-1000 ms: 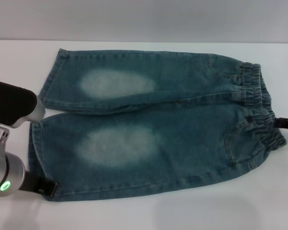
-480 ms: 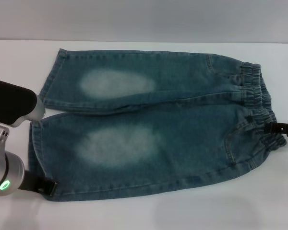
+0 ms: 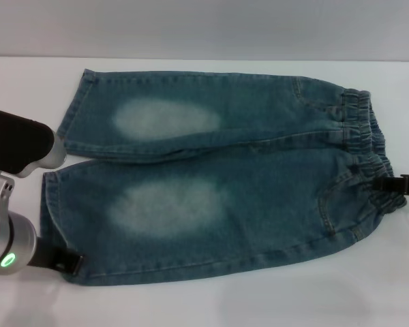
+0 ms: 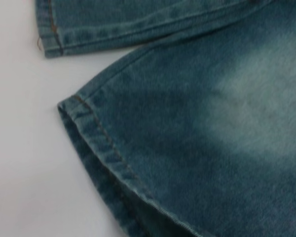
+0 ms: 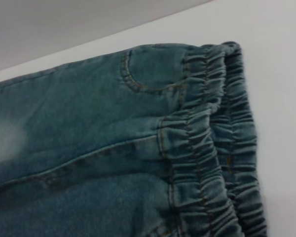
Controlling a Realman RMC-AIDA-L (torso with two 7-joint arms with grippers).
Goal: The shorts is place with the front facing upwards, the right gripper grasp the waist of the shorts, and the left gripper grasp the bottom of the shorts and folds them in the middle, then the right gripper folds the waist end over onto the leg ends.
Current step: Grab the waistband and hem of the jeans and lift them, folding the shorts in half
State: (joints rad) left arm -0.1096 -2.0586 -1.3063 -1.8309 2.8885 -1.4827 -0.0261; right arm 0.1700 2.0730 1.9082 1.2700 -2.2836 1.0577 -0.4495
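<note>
- You have the shorts (image 3: 218,184) spread flat on the white bench (image 3: 27,82), front up, long axis running across your view: leg hems toward your left, gathered waist toward your right
- The bottom of the shorts (image 3: 49,204) lies at the left end; the near leg's hem sits just beside the left claw (image 3: 68,262), whose black tip shows at that leg's near corner, at the hem edge; you cannot tell whether that claw is spread or pinching, as only one dark tip shows and the left wrist view gives hem (image 4: 103,148) and bench only
- The waist of the shorts (image 3: 368,150) lies at the right end; the right claw (image 3: 395,184) comes in from the right edge, level with the near half of the band, its dark tip at the ruffled edge; whether it is spread or pressed together you cannot tell; the right wrist view shows the puckered band (image 5: 212,148) close below, no fingers
- So each claw is at its own end, and the fold to come, as you may judge, carries the near long edge away from you over the far leg; neither end looks lifted yet
</note>
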